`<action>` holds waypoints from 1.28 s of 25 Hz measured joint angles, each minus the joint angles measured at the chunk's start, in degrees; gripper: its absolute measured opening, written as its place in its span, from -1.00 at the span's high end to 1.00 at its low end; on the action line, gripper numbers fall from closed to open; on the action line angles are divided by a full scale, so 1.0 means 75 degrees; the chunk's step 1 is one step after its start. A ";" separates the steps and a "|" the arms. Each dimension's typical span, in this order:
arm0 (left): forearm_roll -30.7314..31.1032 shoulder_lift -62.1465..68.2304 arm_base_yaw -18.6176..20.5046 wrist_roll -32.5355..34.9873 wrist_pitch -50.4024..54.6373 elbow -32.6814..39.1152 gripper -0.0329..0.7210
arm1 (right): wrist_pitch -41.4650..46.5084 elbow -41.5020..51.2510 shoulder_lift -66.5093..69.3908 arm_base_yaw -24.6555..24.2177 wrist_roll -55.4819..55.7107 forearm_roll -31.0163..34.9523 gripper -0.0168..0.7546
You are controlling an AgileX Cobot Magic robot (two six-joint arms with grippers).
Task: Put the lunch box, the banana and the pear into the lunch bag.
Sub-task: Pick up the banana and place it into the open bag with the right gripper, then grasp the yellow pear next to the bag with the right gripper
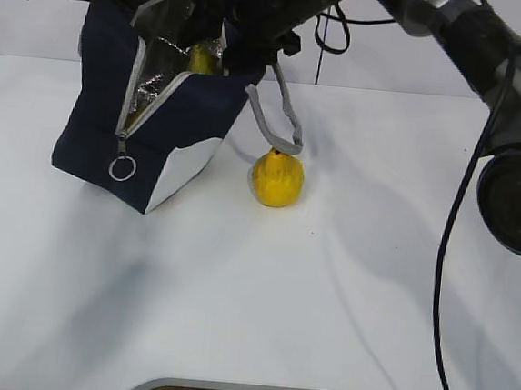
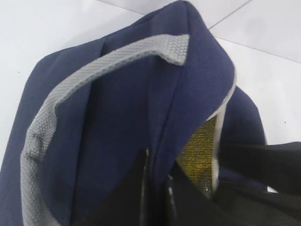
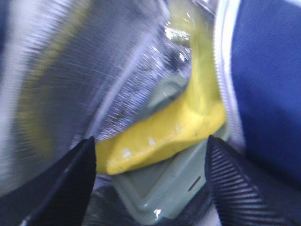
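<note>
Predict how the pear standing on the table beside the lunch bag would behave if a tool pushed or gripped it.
The pear looks rounded and squat, so a sideways push would probably roll or wobble it across the smooth table. Its skin looks smooth, so a narrow grip might slip. It touches the bag's grey strap, which may drag along.

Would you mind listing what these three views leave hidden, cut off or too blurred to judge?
- Lunch box: right wrist view, only part of its green lid shows, under the banana; motion blur hides the rest.
- Lunch bag interior: exterior view, the arms and the bag's wall hide most of it.
- Left gripper: left wrist view, dark and cut off by the bottom edge; its hold on the bag is unclear.
- Pear: the strap crosses its top.
</note>
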 joint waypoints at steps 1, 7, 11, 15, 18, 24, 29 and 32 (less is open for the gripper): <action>0.0000 0.0000 0.0000 0.0000 0.0000 0.0000 0.91 | 0.0105 -0.0195 0.0000 0.0000 -0.0011 -0.0053 -0.54; 0.0057 0.0000 0.0000 0.0000 0.0000 0.0000 0.91 | 0.0909 -0.1524 -0.0044 0.0000 0.0043 -0.1356 -0.55; 0.0145 0.0000 0.0000 0.0000 0.0000 0.0000 0.91 | 0.1052 -0.1539 -0.0191 0.0000 0.0481 -0.2347 -0.55; 0.0215 0.0000 0.0000 0.0000 0.0000 0.0000 0.91 | 0.1052 -0.1555 -0.0361 -0.0014 0.0582 -0.2956 -0.54; 0.0232 0.0000 0.0000 0.0000 0.0000 0.0000 0.91 | 0.1070 -0.1569 -0.0379 -0.0025 0.0592 -0.3007 -0.48; 0.0359 0.0000 0.0000 0.0000 0.0047 0.0000 0.91 | 0.1073 -0.0902 -0.0901 -0.0025 0.0599 -0.2842 -0.40; 0.0391 0.0000 0.0000 0.0000 0.0047 0.0000 0.91 | 0.1073 0.0834 -0.1860 -0.0025 0.0490 -0.3055 -0.39; 0.0403 0.0000 0.0000 0.0000 0.0060 0.0000 0.91 | 0.1073 0.1789 -0.2357 -0.0025 0.0473 -0.3290 -0.39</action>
